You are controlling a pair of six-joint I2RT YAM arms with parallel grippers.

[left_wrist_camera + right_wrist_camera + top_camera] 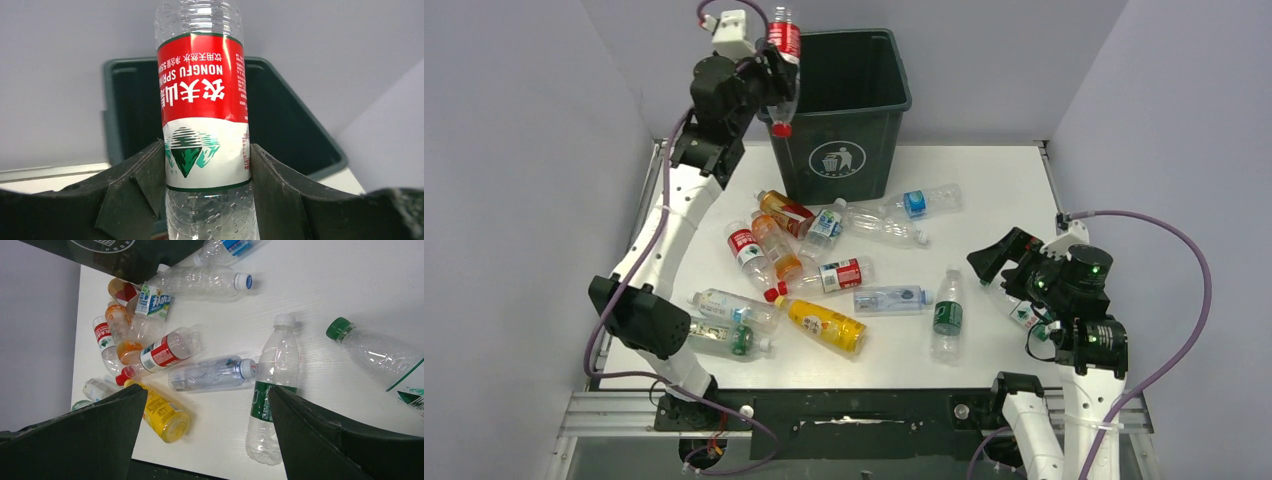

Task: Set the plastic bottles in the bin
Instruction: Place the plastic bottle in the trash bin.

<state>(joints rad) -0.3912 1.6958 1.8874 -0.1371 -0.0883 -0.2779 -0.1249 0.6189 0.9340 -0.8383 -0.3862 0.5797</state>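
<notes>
Clamps red-label bottle, cap down, in left gripper at far-left corner of bin. Holds right gripper wide above near-right of white table. Shows other bottles lying mid-table, lilac-grey walls around.

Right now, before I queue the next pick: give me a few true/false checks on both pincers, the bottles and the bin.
1. The left pincer is shut on a red-label bottle. True.
2. That bottle is held cap up. False: its red cap points down.
3. The right pincer is open and holds nothing. True.
4. The bin lies tipped on its side. False: it stands upright at the far side of the table.
5. The yellow-label bottle is inside the bin. False: it lies on the table.
6. A green-label bottle with a white cap lies on the table. True.
</notes>
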